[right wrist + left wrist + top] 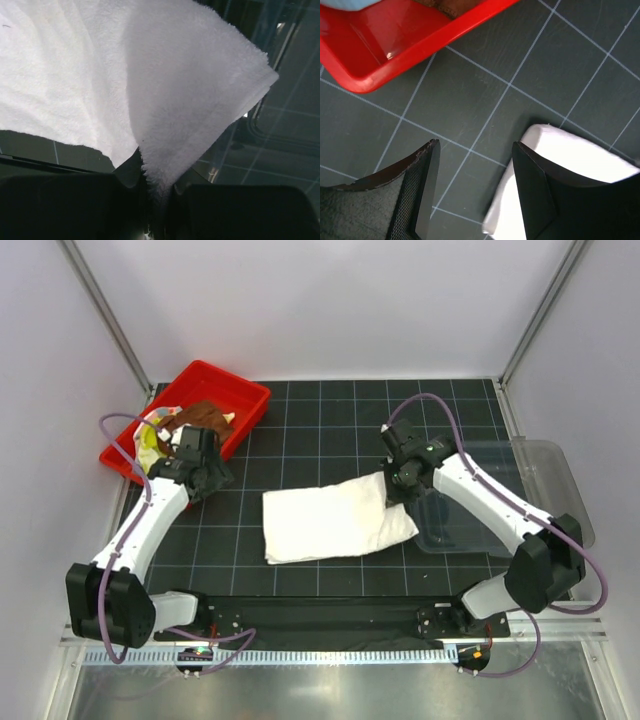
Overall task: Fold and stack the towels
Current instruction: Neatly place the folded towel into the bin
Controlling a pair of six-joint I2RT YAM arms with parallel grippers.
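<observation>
The large white towel point(330, 520) lies folded on the black grid mat at mid-table. My right gripper point(398, 488) is shut on its far right corner and holds that corner lifted; the right wrist view shows the white towel point(150, 85) pinched between the jaws. My left gripper point(205, 480) is open and empty above the mat, left of the towel; the left wrist view shows the towel's corner point(580, 160) beside the right finger point(540, 200). The brown towel point(205, 418) and the yellow-green towel point(150, 438) lie in the red tray point(245, 395). The light-blue towel point(350, 4) barely shows at the tray's edge.
The red tray point(380, 55) stands at the back left, close behind my left gripper. A clear plastic bin point(545, 475) stands at the right, under my right arm. White walls enclose the mat on three sides.
</observation>
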